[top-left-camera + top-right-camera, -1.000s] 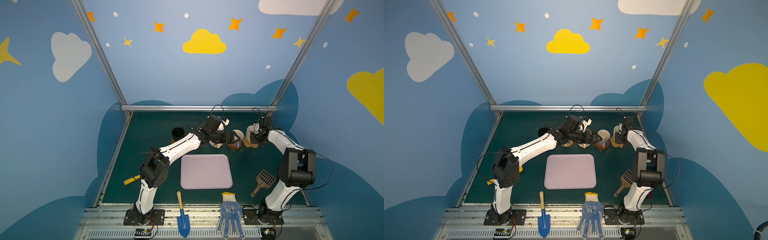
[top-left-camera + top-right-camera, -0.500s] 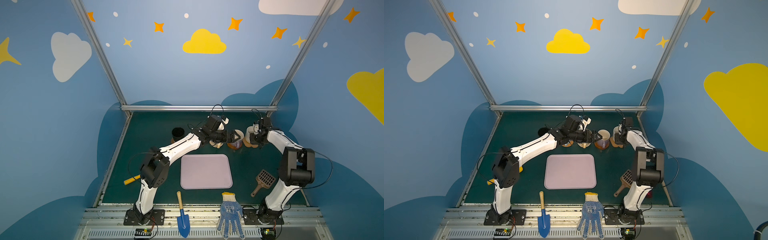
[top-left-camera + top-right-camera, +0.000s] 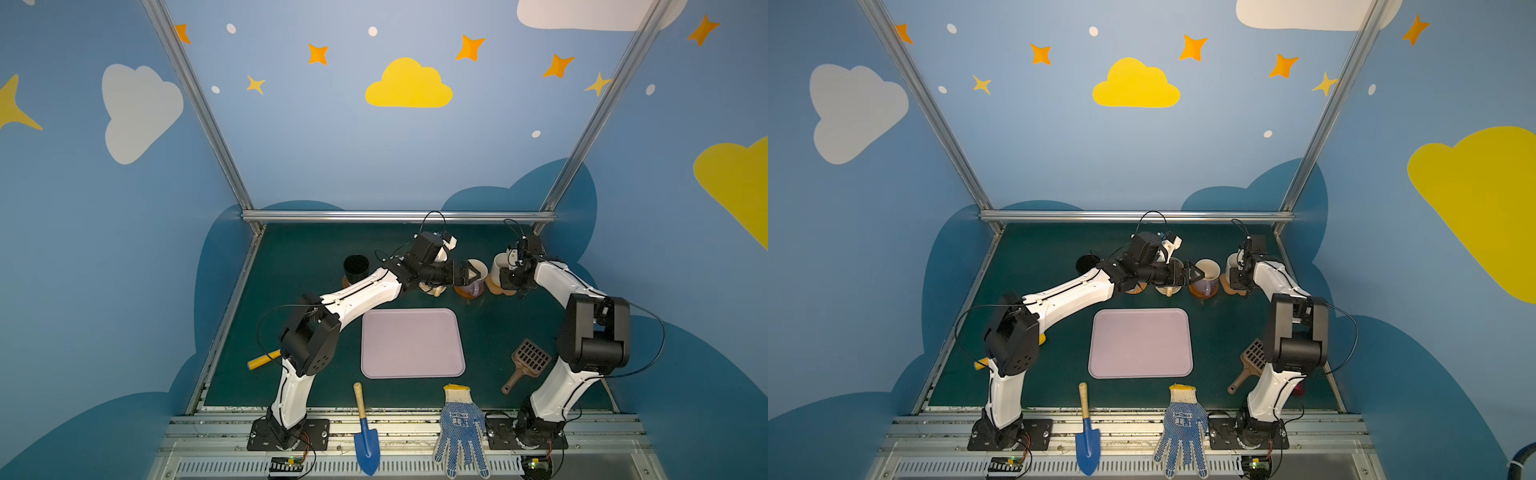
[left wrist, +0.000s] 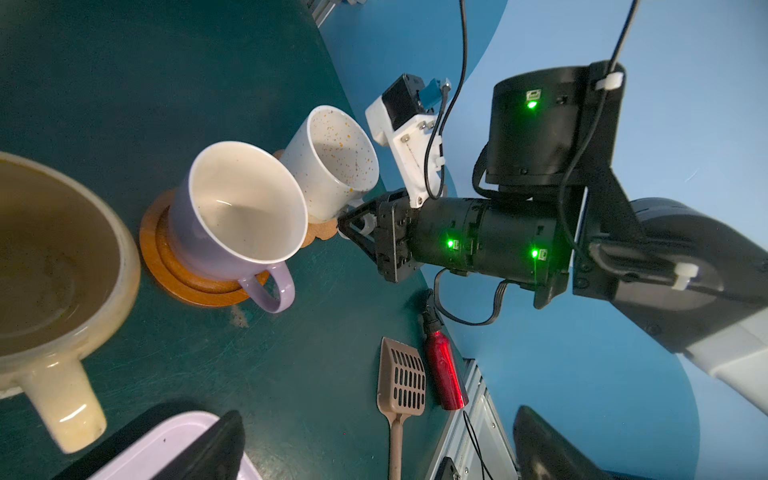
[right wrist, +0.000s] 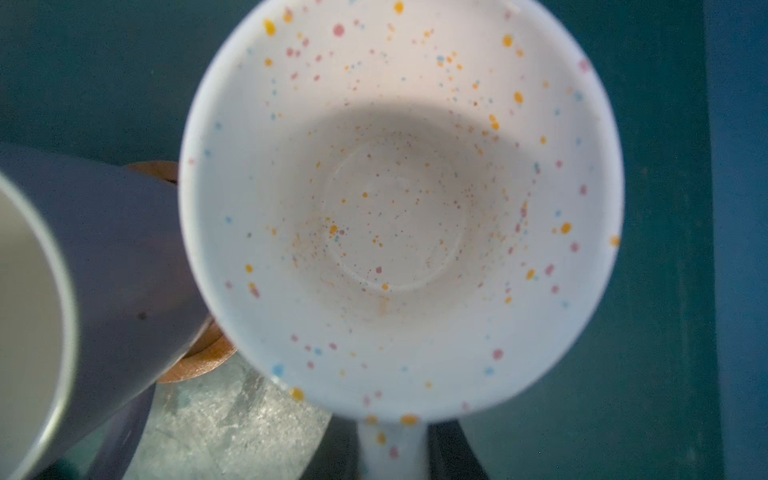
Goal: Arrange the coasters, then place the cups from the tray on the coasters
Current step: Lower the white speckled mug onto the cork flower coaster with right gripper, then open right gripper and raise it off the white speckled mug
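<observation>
In both top views the pale lavender tray [image 3: 411,343] [image 3: 1140,343] lies bare at mid-table. Behind it stands a row of cups. The black cup [image 3: 356,268] is leftmost, and the tan-yellow cup [image 4: 54,266] sits under my left arm. The lavender cup [image 4: 237,220] rests on a brown wooden coaster [image 4: 187,282]. The speckled cup [image 5: 399,208] has its base at the tan cloud coaster [image 4: 320,237]. My right gripper [image 5: 392,453] is shut on its handle. An orange woven coaster [image 3: 1136,289] peeks out below the left arm. My left gripper [image 4: 382,449] is open beside the lavender cup, holding nothing.
Along the front edge lie a blue trowel [image 3: 365,436] and a dotted glove [image 3: 459,428]. A brown slotted scoop [image 3: 528,361] and a red bottle [image 4: 444,370] lie by the right arm. A yellow handle [image 3: 264,359] sits by the left arm's elbow.
</observation>
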`<move>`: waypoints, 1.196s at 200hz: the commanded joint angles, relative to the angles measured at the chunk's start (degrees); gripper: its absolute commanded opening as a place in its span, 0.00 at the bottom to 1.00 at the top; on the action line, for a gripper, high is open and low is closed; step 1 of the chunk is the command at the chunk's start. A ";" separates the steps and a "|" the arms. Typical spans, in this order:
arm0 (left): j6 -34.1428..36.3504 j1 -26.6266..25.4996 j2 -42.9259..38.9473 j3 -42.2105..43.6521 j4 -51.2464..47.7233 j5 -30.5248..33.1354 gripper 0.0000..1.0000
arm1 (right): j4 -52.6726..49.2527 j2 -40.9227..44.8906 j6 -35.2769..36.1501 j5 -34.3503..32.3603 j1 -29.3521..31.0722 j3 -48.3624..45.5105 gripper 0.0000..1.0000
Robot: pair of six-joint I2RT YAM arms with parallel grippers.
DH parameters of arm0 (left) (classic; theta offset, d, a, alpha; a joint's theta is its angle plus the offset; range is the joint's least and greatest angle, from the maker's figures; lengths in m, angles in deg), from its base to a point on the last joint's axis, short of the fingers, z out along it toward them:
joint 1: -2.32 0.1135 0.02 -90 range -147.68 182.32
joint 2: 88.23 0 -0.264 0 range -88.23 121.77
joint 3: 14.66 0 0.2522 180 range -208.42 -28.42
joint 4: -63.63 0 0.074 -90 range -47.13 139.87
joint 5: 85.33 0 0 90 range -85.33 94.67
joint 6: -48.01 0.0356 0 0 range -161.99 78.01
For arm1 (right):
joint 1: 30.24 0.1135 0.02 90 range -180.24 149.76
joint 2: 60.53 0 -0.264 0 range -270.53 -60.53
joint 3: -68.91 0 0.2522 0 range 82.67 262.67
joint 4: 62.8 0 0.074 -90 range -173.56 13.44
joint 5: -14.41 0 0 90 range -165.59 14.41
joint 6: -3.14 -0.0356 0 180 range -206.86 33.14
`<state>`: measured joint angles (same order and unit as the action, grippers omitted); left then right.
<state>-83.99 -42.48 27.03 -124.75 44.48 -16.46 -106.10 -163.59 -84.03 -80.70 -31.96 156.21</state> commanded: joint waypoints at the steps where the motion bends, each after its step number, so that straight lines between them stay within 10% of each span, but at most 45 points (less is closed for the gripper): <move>1: -0.67 -0.19 -1.61 1.32 2.98 -0.99 1.00 | -1.18 -1.07 -0.11 -0.64 -0.44 0.62 0.02; 239: 2.67 -0.90 -3.26 1.43 0.16 3.26 1.00 | -0.90 0.91 0.51 -3.64 1.17 -0.67 0.48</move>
<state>-83.12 -43.24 26.40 -123.40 45.61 -14.53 -108.11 -164.42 -83.81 -81.20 -31.81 156.38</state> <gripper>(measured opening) 0.996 0.427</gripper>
